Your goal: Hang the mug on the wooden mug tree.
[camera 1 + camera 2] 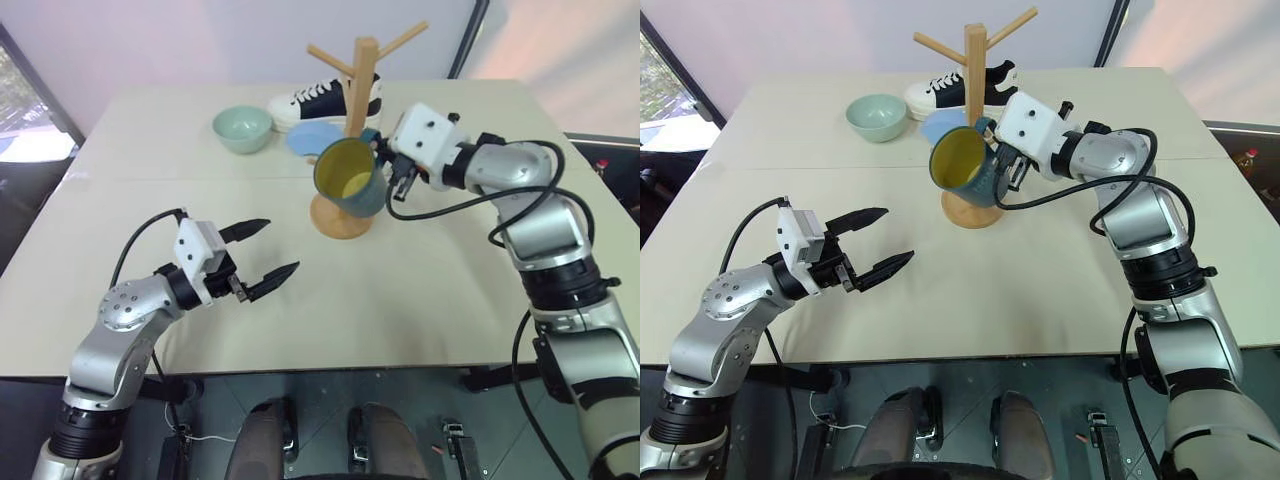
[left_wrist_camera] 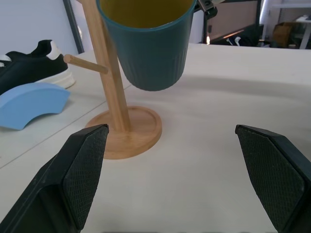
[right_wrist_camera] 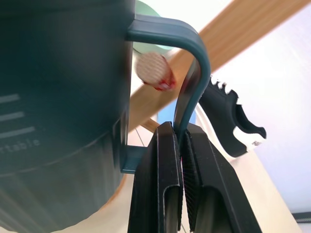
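Pinching the handle of the mug (image 1: pixel 352 178) in my right claw (image 3: pixel 181 145), teal outside, yellow inside, tilted beside the wooden mug tree (image 1: pixel 355 120) mid-surface; my left claw (image 1: pixel 262 255) gapes empty.

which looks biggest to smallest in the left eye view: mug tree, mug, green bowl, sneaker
1. wooden mug tree, tallest by far
2. sneaker, partly hidden behind the tree
3. mug, raised nearer the camera, so its rank against the sneaker is unsure
4. pale green bowl
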